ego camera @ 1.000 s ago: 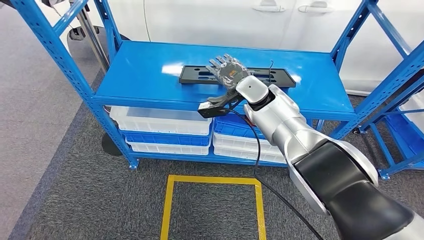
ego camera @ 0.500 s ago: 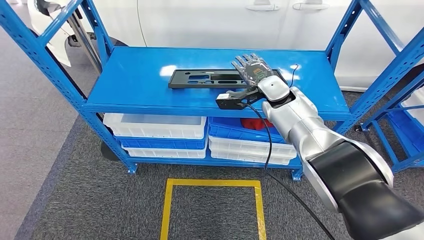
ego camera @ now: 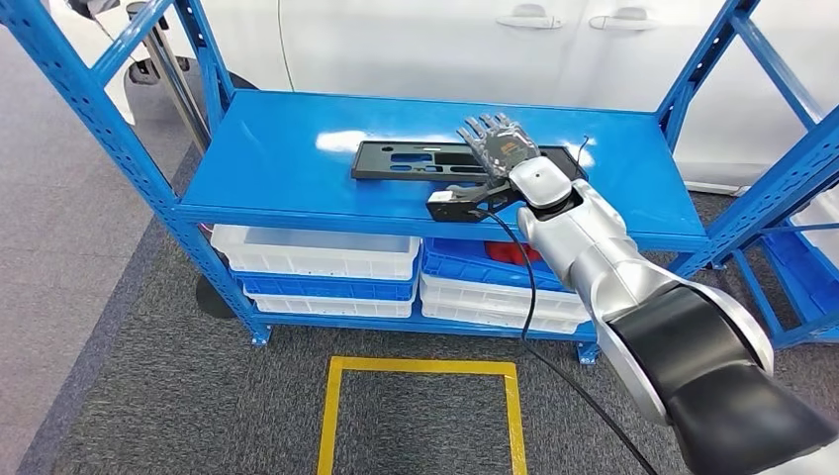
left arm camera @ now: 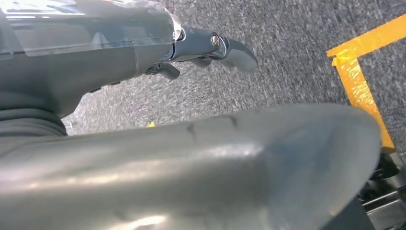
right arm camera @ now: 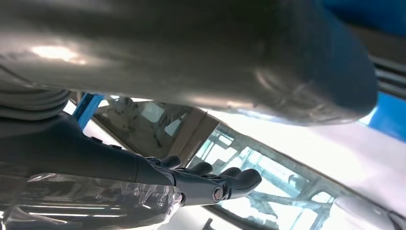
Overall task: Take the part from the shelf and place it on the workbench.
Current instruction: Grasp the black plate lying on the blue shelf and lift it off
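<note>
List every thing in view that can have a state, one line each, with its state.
black part: flat on the top shelf, not lifted.
right hand: over the part's right end, fingers stretched out, holding nothing.
left hand: hanging above the carpet, holding nothing.
white bins: stacked under the shelf.
blue bins: stacked among them.

You are facing a shelf unit (ego camera: 297, 188) with a part (ego camera: 416, 159) lying flat at the middle of its top level. Your right hand (ego camera: 498, 148) sits over the part's 3 o'clock end, fingers pointing to 12 o'clock. Stacked bins (ego camera: 317, 265) fill the level below. A floor marking (ego camera: 420, 368) lies at 6 o'clock, before the shelf unit. A car (ego camera: 475, 45) stands behind it at 12 o'clock.
</note>
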